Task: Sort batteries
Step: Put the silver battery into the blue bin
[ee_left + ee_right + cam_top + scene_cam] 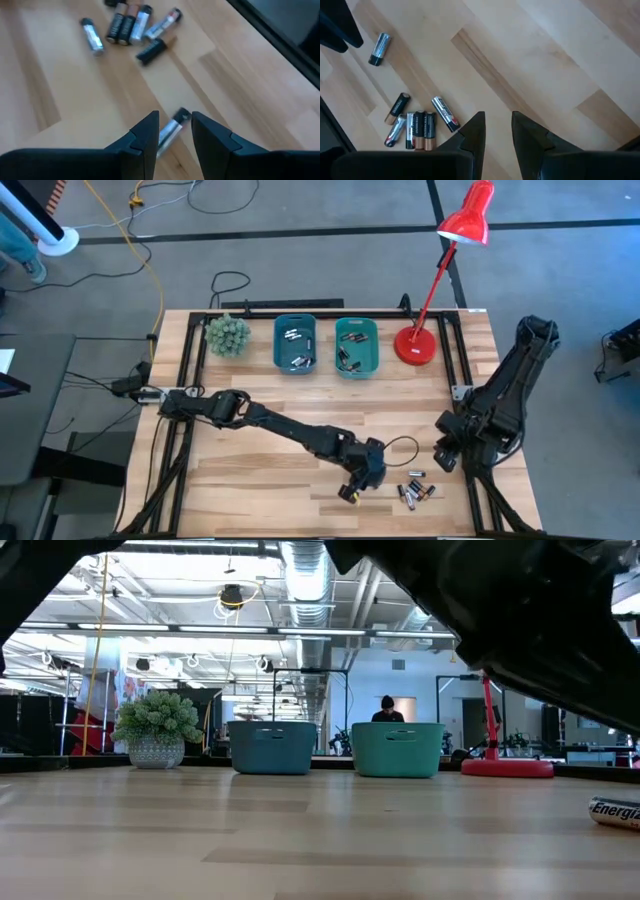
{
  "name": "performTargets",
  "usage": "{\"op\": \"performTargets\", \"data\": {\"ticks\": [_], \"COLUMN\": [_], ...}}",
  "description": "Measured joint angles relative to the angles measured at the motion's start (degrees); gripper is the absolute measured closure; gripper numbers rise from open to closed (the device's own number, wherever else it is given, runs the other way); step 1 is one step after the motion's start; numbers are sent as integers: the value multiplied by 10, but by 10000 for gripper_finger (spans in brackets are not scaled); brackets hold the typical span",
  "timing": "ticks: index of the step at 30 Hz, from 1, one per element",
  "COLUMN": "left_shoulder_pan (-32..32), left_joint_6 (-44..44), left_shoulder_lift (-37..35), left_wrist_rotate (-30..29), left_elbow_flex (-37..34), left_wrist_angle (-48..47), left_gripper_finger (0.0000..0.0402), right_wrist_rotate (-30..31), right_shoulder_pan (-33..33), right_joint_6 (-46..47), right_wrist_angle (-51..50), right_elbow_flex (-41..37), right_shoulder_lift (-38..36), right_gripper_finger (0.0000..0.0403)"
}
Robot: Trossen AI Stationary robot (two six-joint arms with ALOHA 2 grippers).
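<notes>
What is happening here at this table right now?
The left gripper is low over the table's near edge, its open fingers on either side of one silver battery, not yet closed. A loose pile of batteries lies beside it. Two teal bins at the back already hold some. The right gripper waits open nearby.

— Where is there room to pass on the counter [250,480]?

— The wide middle lies bare, between the back row and the near edge.

— What stands along the back?

— A plant [228,335], two teal bins [296,344], and a red lamp [417,345] whose stem leans over that corner.

— And near the front?

— The left arm [290,430] stretches across, and loose batteries [415,491] lie clustered just beside the left gripper [352,491]. The right arm [500,405] crowds the right edge.
</notes>
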Motion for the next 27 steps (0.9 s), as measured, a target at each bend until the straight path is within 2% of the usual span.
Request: {"op": "performTargets", "data": {"ticks": [5, 13, 27], "left_shoulder_pan": [-1, 10, 21], "left_joint_6": [54, 74, 145], "left_shoulder_lift": [0, 0, 0], "left_wrist_rotate": [3, 4, 49], "left_elbow_flex": [0, -12, -12], "left_wrist_angle": [-11, -11, -9], "left_gripper_finger": [290, 290, 290], "right_wrist_rotate": [0, 0, 0], "right_shoulder_pan": [20, 29, 29], "right_joint_6": [25, 44, 90], "right_wrist_angle": [-1, -7, -33], "right_elbow_flex": [0, 0, 0], "right_shoulder_lift": [0, 0, 0], "right_gripper_finger": [290, 290, 290]}}
